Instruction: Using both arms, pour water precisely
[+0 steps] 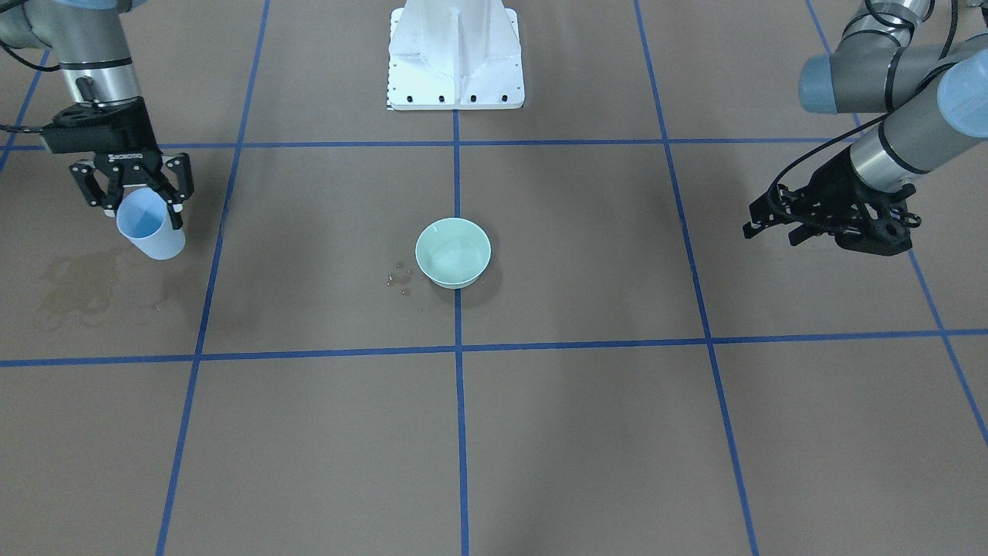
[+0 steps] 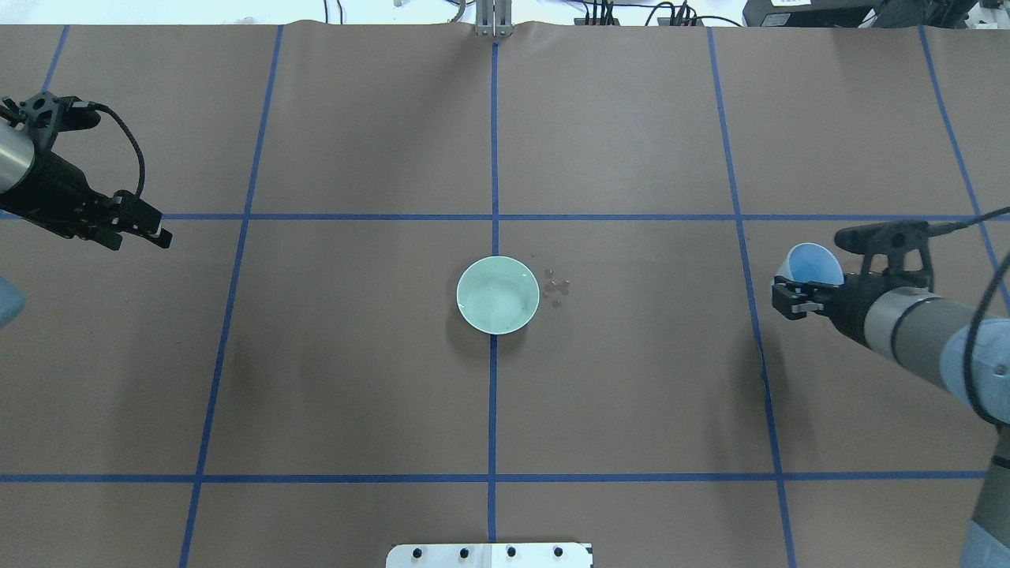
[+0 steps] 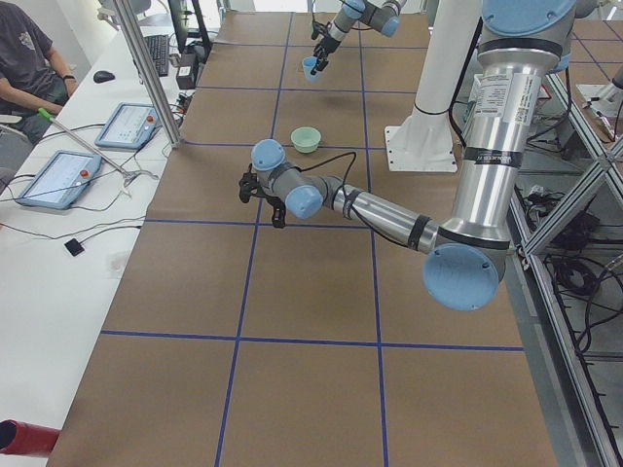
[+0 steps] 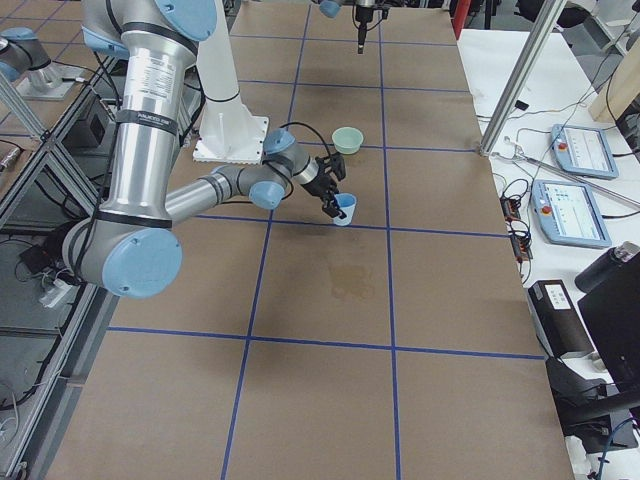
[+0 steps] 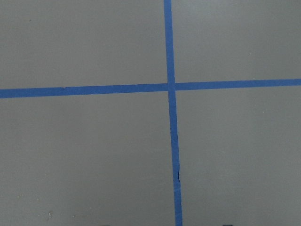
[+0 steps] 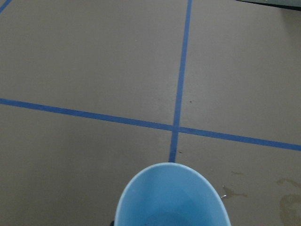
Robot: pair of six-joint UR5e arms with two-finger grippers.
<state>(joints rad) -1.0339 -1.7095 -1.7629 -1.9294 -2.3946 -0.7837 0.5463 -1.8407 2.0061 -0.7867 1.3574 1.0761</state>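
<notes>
My right gripper [image 1: 143, 208] is shut on a pale blue cup [image 1: 150, 228], held slightly tilted low over the table, far to the side of the bowl. The cup also shows in the overhead view [image 2: 813, 264] and fills the bottom of the right wrist view [image 6: 171, 197]. I cannot tell whether it holds water. A mint green bowl [image 1: 453, 252] stands at the table's centre [image 2: 498, 294], with faint glints of water inside. My left gripper [image 1: 764, 228] is open and empty, hovering far on the other side [image 2: 150, 233].
Small water drops [image 1: 399, 276] lie beside the bowl. A wet stain [image 1: 77, 289] marks the paper near the cup. The white pedestal [image 1: 455, 58] stands behind the bowl. Blue tape lines grid the brown table. An operator and tablets [image 3: 127, 125] sit beyond the edge opposite the pedestal.
</notes>
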